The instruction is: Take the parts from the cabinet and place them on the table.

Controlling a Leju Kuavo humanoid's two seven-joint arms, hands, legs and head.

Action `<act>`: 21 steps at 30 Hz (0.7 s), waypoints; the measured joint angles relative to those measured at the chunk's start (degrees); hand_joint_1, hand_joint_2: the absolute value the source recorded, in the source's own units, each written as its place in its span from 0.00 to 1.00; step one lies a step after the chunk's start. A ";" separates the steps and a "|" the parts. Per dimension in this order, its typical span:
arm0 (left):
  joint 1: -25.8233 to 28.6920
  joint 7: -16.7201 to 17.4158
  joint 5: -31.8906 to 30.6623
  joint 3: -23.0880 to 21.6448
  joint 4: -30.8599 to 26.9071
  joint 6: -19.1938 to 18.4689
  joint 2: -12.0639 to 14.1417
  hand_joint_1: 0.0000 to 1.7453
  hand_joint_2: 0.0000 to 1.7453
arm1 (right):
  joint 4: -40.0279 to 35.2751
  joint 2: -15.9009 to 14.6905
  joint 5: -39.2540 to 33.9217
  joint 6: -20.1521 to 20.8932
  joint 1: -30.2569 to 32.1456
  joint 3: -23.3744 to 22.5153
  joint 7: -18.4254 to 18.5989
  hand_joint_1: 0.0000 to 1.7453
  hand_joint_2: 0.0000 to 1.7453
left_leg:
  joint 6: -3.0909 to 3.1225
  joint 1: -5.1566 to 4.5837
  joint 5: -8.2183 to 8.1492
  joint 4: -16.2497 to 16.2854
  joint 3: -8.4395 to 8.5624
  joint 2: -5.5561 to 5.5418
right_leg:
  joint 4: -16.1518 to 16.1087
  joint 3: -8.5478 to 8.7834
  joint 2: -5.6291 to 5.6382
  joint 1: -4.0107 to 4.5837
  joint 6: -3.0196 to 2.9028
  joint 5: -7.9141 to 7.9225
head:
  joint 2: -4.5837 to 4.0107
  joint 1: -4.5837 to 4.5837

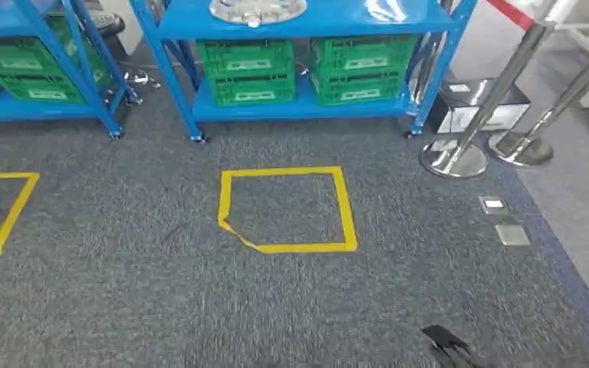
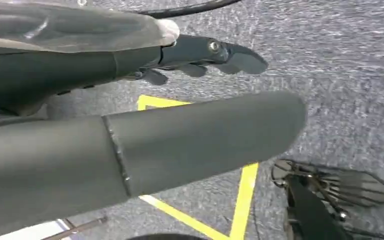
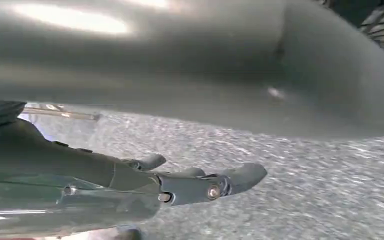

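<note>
While the parts [image 1: 258, 11] lie bagged on the top shelf of the blue cabinet [image 1: 304, 107], green crates [image 1: 246, 71] sit on the shelf beneath. A yellow tape square [image 1: 287, 208] marks the grey carpet [image 1: 123, 291]. The left hand [image 2: 130, 130] and right hand [image 3: 190, 75] hang released, fingers apart, holding nothing.

The head view looks from high up, forward and down over the grey carpet [image 1: 161, 307] toward the blue shelving [image 1: 299, 107], taking in a yellow tape square [image 1: 287, 208] on the floor. The left wrist camera sits close behind the left hand [image 2: 180, 90], aimed down at the carpet, and catches a corner of yellow tape [image 2: 240, 205]. The right wrist camera, just as close behind the right hand [image 3: 180, 165], faces the same carpet.
</note>
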 joint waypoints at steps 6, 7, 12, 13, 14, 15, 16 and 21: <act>-0.11 0.13 -0.02 0.00 0.00 0.02 -0.11 0.00 0.00 | -0.02 0.00 0.00 0.00 -0.09 0.00 0.02 0.00 0.00 | -1.95 0.44 -5.50 11.08 -5.29 0.19 | -0.71 1.22 -0.01 -0.21 -1.70 -0.66 | 0.00 -1.59; -0.10 0.13 -0.04 0.00 0.00 0.02 -0.09 0.00 0.00 | -0.02 0.00 -0.02 0.00 -0.10 0.00 0.02 0.00 0.00 | -2.12 0.50 -7.17 16.19 -8.41 0.19 | -0.71 1.38 -0.01 -0.18 -1.78 -0.90 | 0.00 -1.62; 0.16 0.13 -0.26 0.00 0.00 0.02 -0.09 0.00 0.00 | -0.02 0.00 -0.09 -0.02 0.03 0.02 0.00 0.00 0.00 | -1.12 0.45 2.76 7.27 -7.78 0.18 | -0.75 3.65 0.28 -0.11 -1.65 -2.49 | 0.00 -1.97; 0.14 0.13 -0.33 0.00 0.00 0.02 0.00 0.00 0.00 | -0.02 0.00 -0.09 -0.07 0.01 0.02 -0.02 0.00 0.00 | -0.51 0.19 4.83 1.80 -5.73 0.20 | -0.89 3.99 0.28 -0.13 -1.51 -2.88 | 0.00 -2.01; 0.05 0.13 -0.39 0.00 0.00 0.02 0.20 0.00 0.00 | -0.02 0.02 -0.09 -0.07 -0.08 0.02 -0.04 0.00 0.00 | -0.23 -0.17 3.86 1.43 -5.20 0.30 | -0.97 4.02 0.26 0.20 -1.04 -3.20 | 0.00 -1.94; -0.10 0.13 -0.42 0.00 0.00 0.02 0.15 0.00 0.00 | -0.02 0.02 -0.35 -0.07 -0.13 0.00 -0.07 0.00 0.00 | -0.14 -0.32 3.86 1.14 -5.20 0.25 | -1.16 4.03 0.43 -0.10 -0.73 -3.36 | 0.00 -2.01; -0.12 0.13 -0.44 0.00 0.00 0.02 0.17 0.00 0.00 | -0.02 0.00 -0.57 -0.07 -0.11 0.02 -0.07 0.00 0.00 | 0.06 -0.44 3.67 1.10 -5.19 0.22 | -1.41 4.19 0.41 -0.21 -0.52 -3.47 | 0.00 -2.05; -0.01 0.13 -0.46 0.00 0.00 0.02 0.04 0.00 0.00 | -0.04 0.00 -0.70 -0.09 -0.16 0.04 -0.15 0.00 0.00 | 1.25 0.15 3.59 -1.15 -2.95 0.29 | 6.72 1.04 0.11 -0.16 0.55 -8.01 | 0.00 -1.29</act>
